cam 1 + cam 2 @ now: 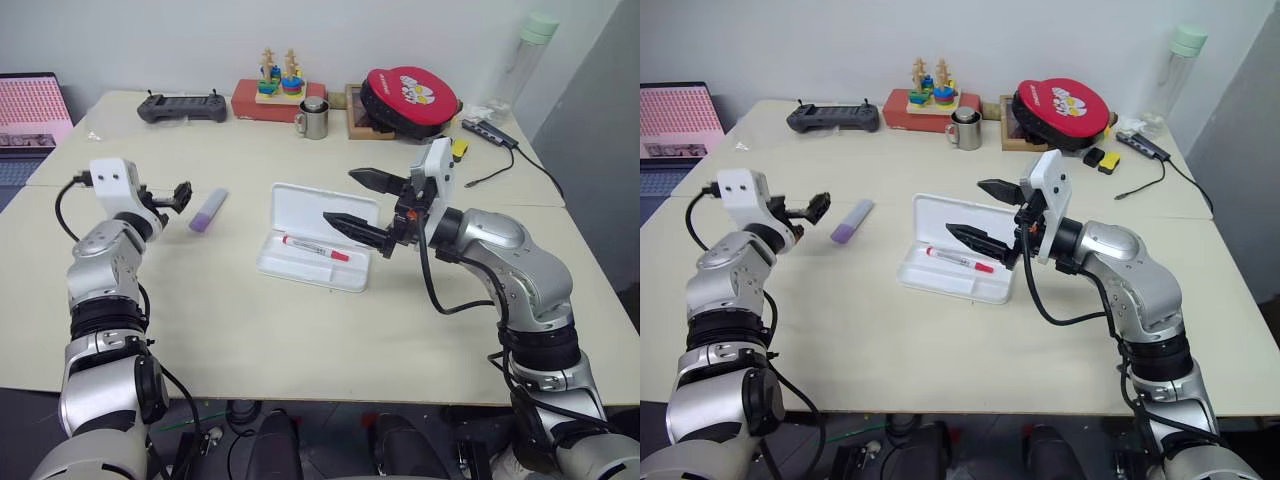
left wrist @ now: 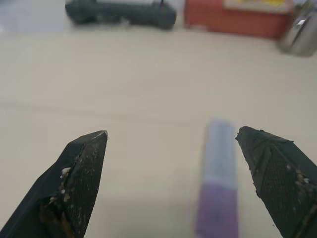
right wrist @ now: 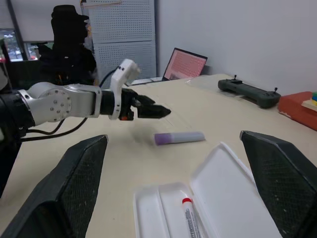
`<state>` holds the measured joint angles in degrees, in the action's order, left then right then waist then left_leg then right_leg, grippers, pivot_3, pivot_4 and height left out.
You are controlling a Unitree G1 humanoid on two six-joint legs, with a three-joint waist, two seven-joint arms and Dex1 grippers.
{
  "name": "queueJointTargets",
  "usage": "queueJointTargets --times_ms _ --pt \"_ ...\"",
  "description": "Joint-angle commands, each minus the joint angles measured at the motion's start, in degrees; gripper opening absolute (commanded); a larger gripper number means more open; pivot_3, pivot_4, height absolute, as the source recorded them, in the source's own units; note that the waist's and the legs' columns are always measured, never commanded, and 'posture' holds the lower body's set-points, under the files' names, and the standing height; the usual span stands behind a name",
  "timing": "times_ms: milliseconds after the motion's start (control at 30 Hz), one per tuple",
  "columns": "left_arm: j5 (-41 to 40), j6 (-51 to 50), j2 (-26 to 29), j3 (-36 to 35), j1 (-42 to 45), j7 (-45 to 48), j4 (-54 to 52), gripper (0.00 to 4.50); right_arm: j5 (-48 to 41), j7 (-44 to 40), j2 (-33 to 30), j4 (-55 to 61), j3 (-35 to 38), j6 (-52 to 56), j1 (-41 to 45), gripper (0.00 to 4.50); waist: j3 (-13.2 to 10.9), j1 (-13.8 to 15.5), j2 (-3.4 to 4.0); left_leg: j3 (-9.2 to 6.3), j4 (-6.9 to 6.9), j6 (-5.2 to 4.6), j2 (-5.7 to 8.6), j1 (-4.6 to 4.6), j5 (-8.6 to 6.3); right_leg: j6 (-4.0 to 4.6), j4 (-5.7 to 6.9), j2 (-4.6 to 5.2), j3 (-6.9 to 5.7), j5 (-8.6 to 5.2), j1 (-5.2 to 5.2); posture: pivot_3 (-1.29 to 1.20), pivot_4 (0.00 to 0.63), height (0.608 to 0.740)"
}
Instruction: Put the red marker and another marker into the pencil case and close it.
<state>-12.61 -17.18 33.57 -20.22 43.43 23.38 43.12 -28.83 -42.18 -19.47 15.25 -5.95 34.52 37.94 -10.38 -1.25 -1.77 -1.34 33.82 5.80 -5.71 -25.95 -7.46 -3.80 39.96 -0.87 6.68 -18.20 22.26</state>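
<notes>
The pencil case [image 1: 300, 268] lies open mid-table, its lid [image 1: 325, 207] tilted up at the back. The red marker [image 1: 315, 248] rests inside the tray. Another marker [image 1: 208, 210], short and pale purple, lies on the table left of the case. My left gripper [image 1: 180, 197] is open just left of the purple marker [image 2: 218, 188], its fingers [image 2: 81, 173] spread with nothing between them. My right gripper [image 1: 338, 195] hovers open over the case's right half, pointing left, and holds nothing. The right wrist view shows the case lid [image 3: 218, 183] and the left gripper [image 3: 158, 111].
Along the table's far edge stand a black controller [image 1: 182, 107], a red box with stacking toys [image 1: 270, 97], a metal mug [image 1: 313, 118] and a red round pouch [image 1: 410, 95]. A bottle [image 1: 528, 55] and cables [image 1: 495, 135] sit far right. A laptop [image 1: 30, 110] is far left.
</notes>
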Motion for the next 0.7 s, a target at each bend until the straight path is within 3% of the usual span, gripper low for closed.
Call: queueJointTargets --times_ms 33,533,700 --pt "1.94 2.49 -0.21 4.09 1.69 3.68 1.56 4.48 -0.82 -1.11 0.17 1.57 -0.12 -1.11 1.30 4.50 0.00 0.06 0.00 0.01 0.00 0.00 0.00 0.00 0.00 0.03 0.00 0.00 0.00 0.02 0.00 0.00 0.150 0.740" --pt "5.87 5.79 -0.45 8.68 6.26 4.39 16.37 4.48 -0.71 -0.10 -0.35 2.75 0.55 -0.68 0.80 4.50 0.00 -0.50 0.00 0.02 -0.06 0.00 -0.01 0.02 0.00 0.01 0.01 -0.01 0.02 0.01 0.02 0.00 0.150 0.740" --pt "6.45 7.31 -0.76 9.27 7.19 4.69 17.73 3.65 -0.74 0.19 -0.75 3.12 0.66 -0.63 0.56 4.50 0.00 -0.48 0.00 0.02 -0.05 0.01 -0.01 0.02 0.00 0.01 0.01 -0.01 0.02 0.01 0.02 0.00 0.150 0.740"
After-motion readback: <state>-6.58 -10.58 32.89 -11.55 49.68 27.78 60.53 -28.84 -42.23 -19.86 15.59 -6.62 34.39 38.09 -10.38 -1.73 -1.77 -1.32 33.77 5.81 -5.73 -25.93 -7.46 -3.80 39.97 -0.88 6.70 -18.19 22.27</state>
